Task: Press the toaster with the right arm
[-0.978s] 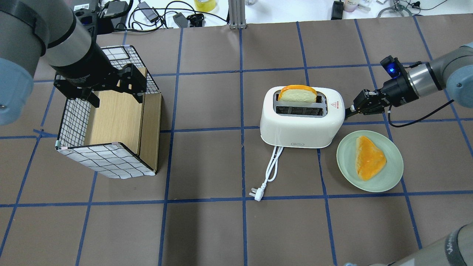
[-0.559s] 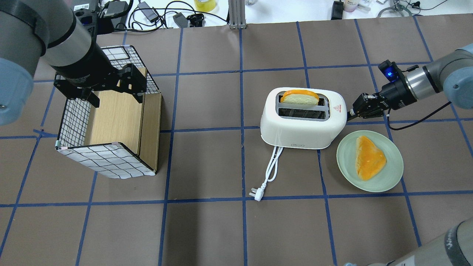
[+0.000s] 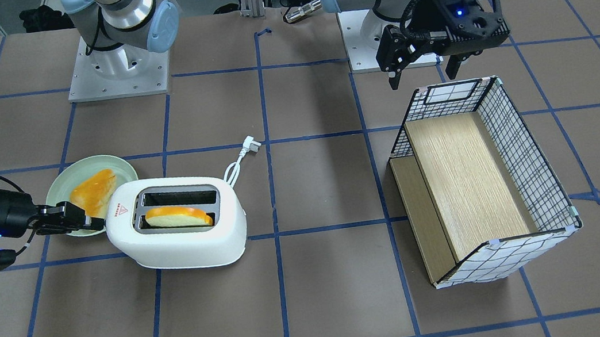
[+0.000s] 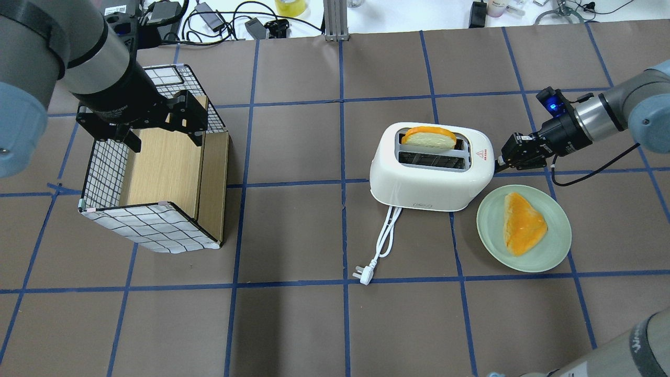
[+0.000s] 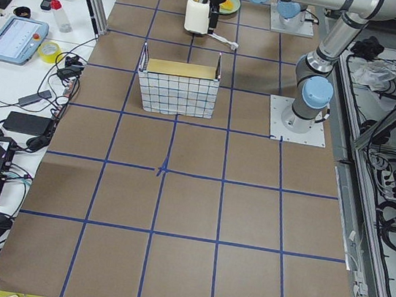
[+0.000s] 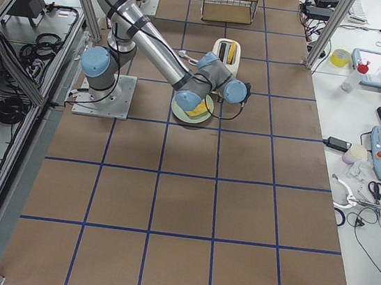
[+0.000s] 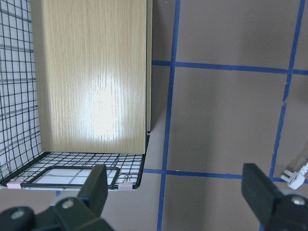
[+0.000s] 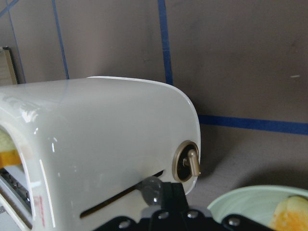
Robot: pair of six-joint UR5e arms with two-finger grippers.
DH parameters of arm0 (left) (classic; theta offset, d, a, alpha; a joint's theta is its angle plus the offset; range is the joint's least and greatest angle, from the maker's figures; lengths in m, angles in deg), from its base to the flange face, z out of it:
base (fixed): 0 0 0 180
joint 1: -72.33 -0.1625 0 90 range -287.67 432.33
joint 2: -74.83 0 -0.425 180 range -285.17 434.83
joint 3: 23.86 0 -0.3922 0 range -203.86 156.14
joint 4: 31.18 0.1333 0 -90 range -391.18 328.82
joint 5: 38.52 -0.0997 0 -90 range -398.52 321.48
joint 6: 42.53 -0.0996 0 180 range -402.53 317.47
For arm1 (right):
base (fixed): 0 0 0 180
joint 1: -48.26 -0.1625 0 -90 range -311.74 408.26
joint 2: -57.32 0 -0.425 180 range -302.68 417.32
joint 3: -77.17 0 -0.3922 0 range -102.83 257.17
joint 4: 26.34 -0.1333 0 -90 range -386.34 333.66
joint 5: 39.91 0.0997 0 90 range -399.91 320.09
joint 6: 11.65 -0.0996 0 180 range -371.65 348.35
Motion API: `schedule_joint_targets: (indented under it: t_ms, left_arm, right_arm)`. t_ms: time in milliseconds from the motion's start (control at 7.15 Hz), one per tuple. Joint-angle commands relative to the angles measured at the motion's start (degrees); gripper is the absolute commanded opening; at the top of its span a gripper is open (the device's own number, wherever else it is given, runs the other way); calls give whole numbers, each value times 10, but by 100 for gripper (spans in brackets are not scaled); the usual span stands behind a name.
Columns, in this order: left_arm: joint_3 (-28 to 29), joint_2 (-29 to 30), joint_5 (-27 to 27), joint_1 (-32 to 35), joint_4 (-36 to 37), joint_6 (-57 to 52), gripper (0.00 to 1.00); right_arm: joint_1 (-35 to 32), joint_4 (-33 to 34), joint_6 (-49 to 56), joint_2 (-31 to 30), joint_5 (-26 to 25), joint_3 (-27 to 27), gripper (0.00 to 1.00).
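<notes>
- We see the toaster (image 4: 432, 167) standing upright on the desk (image 4: 293, 324), in the robot's right half, with its 2 slots facing up
- A slice of bread (image 4: 429, 138) sits in the slot farther from the robot, and its crust and part of its pale face show above the rim
- The right tool (image 4: 500, 163) reaches in from the side with its fingers pressed together, the tips against the toaster's end face below the red warning triangle (image 4: 476, 153)
- Through the right wrist camera we find those tips on the rounded lever (image 8: 151, 188) at the end of a slit, with the brass-coloured knob (image 8: 186, 161) just beside it
- The white cord (image 4: 386, 233) trails from the toaster toward the robot and ends in a plug (image 4: 364, 273) lying flat on the desk
- A pale green plate (image 4: 552, 251) lies just beside the toaster's near corner and carries 1 orange-topped slice (image 4: 523, 222)
- The left tool (image 4: 163, 137) hangs spread wide over the wire basket (image 4: 152, 228), well apart from the toaster
</notes>
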Motion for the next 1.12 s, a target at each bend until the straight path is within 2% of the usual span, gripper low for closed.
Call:
schedule_joint_targets:
  t_ms: [0,419,699,978]
  left_arm:
    - [0,0,0,0,0,0,100]
    - [0,0,0,0,0,0,100]
    - [0,1,0,0,0,0,100]
    - [0,0,0,0,0,0,100]
  right_arm:
    - [0,-11,-54,-30,-9,36,0]
    - [-4,-54,-116,-108,-62,78,2]
    - [-7,-88,-127,-138,-151,140,12]
    - [-17,-129,-138,-137,-209,196,17]
